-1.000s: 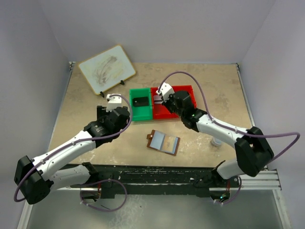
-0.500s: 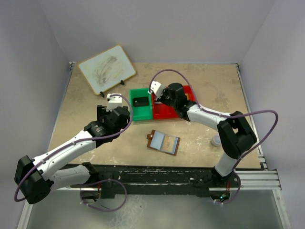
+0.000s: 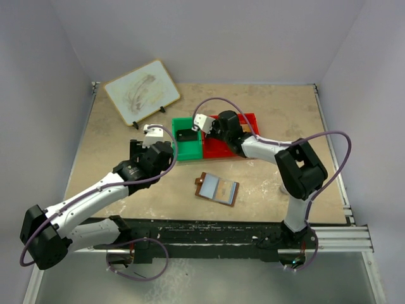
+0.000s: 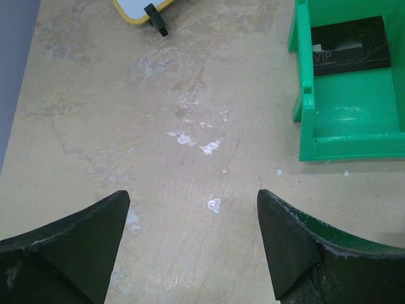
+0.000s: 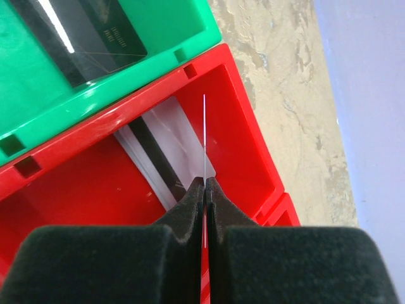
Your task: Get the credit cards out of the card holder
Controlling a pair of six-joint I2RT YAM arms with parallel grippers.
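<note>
Card holder (image 3: 216, 189): lies open and flat on the worktop (image 3: 278, 114), pale inner panels up, in the near middle.

At its 11 o'clock is the green bin (image 3: 186, 151). A black card (image 3: 186, 135) lies flat inside it.

The red bin (image 3: 218, 151) sits against the green bin's 3 o'clock wall.

My right tool (image 5: 205, 180) hangs over the red bin. It is pinched fully together on a thin white card (image 5: 205, 136), seen edge-on and sticking out past the tips. Under it a pale card with a dark stripe (image 5: 180, 130) lies on the red floor.

My left tool (image 4: 191, 197) is at the holder's 10 o'clock. It is spread wide, grips nothing, and hangs over bare worktop beside the green bin's 9 o'clock wall.

A yellow-edged whiteboard (image 3: 141, 92) stands propped at far 11 o'clock.
</note>
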